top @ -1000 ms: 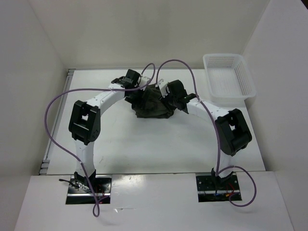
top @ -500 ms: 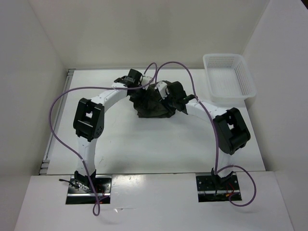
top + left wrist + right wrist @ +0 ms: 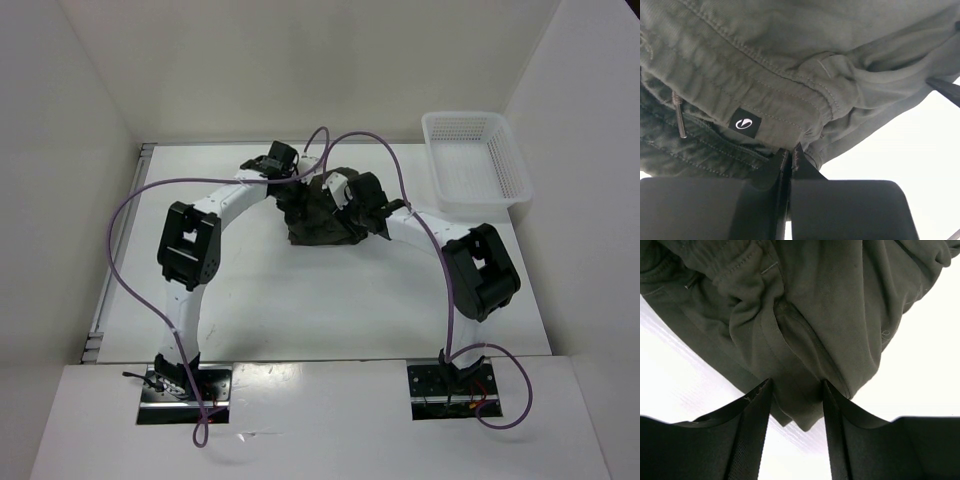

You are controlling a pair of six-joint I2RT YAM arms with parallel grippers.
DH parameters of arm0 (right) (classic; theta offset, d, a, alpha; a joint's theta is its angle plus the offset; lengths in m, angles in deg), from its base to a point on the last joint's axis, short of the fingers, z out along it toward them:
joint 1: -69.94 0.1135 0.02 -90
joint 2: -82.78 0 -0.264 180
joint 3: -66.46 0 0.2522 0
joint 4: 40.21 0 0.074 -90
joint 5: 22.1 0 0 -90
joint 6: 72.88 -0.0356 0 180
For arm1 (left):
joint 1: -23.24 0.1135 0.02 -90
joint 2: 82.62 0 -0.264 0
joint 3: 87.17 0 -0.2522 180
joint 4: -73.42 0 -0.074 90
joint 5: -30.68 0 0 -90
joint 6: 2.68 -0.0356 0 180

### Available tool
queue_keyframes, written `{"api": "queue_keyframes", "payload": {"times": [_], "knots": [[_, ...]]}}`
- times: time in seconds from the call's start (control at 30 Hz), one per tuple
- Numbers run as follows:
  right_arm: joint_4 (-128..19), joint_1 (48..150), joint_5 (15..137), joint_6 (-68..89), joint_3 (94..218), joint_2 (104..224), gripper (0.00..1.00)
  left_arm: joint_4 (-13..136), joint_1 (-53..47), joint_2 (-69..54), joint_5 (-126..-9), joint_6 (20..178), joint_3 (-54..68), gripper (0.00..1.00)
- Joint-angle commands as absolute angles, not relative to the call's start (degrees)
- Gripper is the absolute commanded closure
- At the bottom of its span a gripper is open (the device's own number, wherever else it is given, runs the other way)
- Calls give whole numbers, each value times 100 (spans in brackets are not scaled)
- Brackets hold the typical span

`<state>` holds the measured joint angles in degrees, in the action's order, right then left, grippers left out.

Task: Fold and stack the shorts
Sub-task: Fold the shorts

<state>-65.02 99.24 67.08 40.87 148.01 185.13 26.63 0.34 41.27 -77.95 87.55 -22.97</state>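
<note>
The dark olive shorts (image 3: 318, 218) lie bunched in a heap at the middle back of the table, between my two grippers. My left gripper (image 3: 292, 180) is at the heap's left rear edge. In the left wrist view its jaws (image 3: 790, 154) are pressed together on the lower edge of the waistband (image 3: 765, 100), right of a small black label (image 3: 746, 122). My right gripper (image 3: 338, 196) is at the heap's right side. Its jaws (image 3: 795, 385) stand half wide, and a thick fold of the shorts (image 3: 805, 350) fills the gap and touches both fingers.
A white mesh basket (image 3: 515, 165) stands at the back right corner of the table. A metal-tipped drawstring (image 3: 680, 115) hangs from the waistband. Purple cables arch over both arms. White walls close in the left, back and right.
My left gripper has slid right into the shorts and shut on the waistband edge. The heap has shifted slightly; the right gripper has barely moved.
</note>
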Motion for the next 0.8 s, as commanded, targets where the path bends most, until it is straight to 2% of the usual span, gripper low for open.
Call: {"api": "queue_keyframes", "payload": {"times": [0.0,0.17,0.3,0.43,0.47,0.6,0.77], "knots": [[-6258,9894,6746,4155,14710,18483,49,2637,30,4236,-8242,8732,-2648,100],[-6205,9894,6579,4366,14482,18430,47,1785,494,3744,-8972,8732,-3552,100],[-6205,9894,6648,4366,14420,18430,46,1186,628,3410,-8859,8732,-3932,100],[-6205,9894,6649,4366,14420,18430,46,1132,628,3085,-8648,8732,-2617,100],[-6205,9894,6701,4366,14420,18430,46,1306,628,3085,-8404,8732,-1952,100],[-6205,9894,6833,4366,14534,18483,51,1791,575,3014,-7839,8732,-763,100],[-6520,9894,7018,4498,14658,18430,51,2125,628,3014,-7382,8732,-214,100]]}}
